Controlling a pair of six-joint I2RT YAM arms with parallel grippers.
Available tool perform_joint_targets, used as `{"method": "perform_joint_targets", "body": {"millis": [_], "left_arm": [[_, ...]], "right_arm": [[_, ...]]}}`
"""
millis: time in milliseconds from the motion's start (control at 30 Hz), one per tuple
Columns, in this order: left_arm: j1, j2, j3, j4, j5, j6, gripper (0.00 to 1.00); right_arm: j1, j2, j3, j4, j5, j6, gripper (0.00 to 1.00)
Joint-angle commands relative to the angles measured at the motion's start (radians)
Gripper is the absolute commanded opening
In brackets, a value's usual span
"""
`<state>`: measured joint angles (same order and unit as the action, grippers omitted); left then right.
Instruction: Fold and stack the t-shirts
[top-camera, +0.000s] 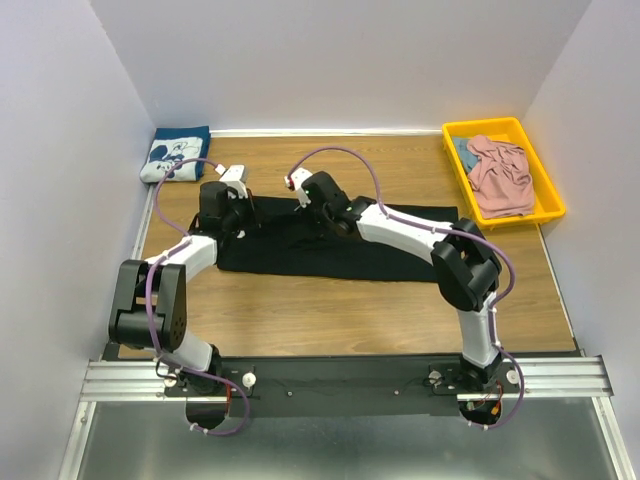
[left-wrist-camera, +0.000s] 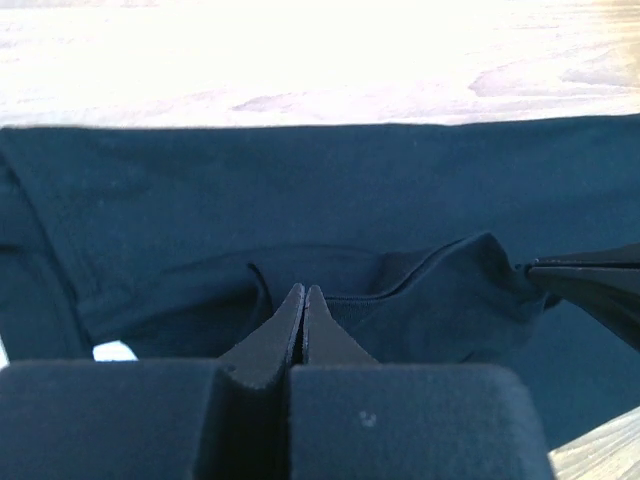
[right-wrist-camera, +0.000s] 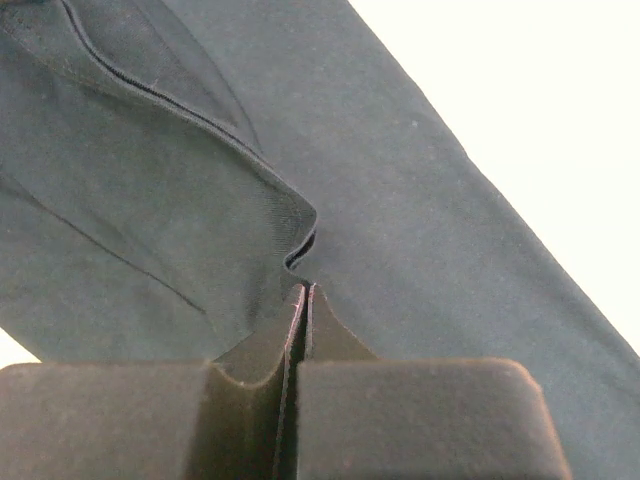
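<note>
Black t-shirt (top-camera: 330, 258), spread flat, edge bunched

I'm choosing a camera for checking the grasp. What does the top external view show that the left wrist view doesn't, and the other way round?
Only top external: the folded navy t-shirt in the far left corner, the pink t-shirt in the yellow bin, and both arms whole. Only left wrist: the left hand shut, pinching a raised fold of cloth, with the tip of the right hand holding the same fold. Both: the black t-shirt spread on the wooden table.
</note>
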<state>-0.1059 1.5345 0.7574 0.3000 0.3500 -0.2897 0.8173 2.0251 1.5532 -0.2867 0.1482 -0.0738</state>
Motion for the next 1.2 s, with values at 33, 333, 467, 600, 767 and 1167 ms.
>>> {"method": "perform_joint_targets", "body": {"millis": [33,333,467,600,767,1167], "left_arm": [[0.005,-0.054,-0.012,-0.016,-0.055,-0.005,0.00],[0.006,-0.096,-0.050,-0.053,-0.152,-0.012,0.00],[0.005,-0.117,-0.085,-0.058,-0.189,-0.037,0.00],[0.006,-0.106,-0.092,-0.073,-0.207,-0.062,0.00],[0.005,-0.093,-0.090,-0.093,-0.215,-0.078,0.04],[0.005,-0.212,-0.135,-0.140,-0.244,-0.117,0.18]], "right_arm": [[0.049,-0.023,0.024,-0.026,0.074,-0.055,0.08],[0.108,-0.025,-0.028,-0.026,0.106,-0.080,0.08],[0.128,-0.031,-0.050,-0.026,0.102,-0.078,0.08],[0.137,-0.032,-0.070,-0.025,0.082,-0.072,0.09],[0.148,-0.032,-0.097,-0.025,0.047,-0.064,0.09],[0.149,-0.069,-0.156,-0.026,-0.047,-0.020,0.12]]}}
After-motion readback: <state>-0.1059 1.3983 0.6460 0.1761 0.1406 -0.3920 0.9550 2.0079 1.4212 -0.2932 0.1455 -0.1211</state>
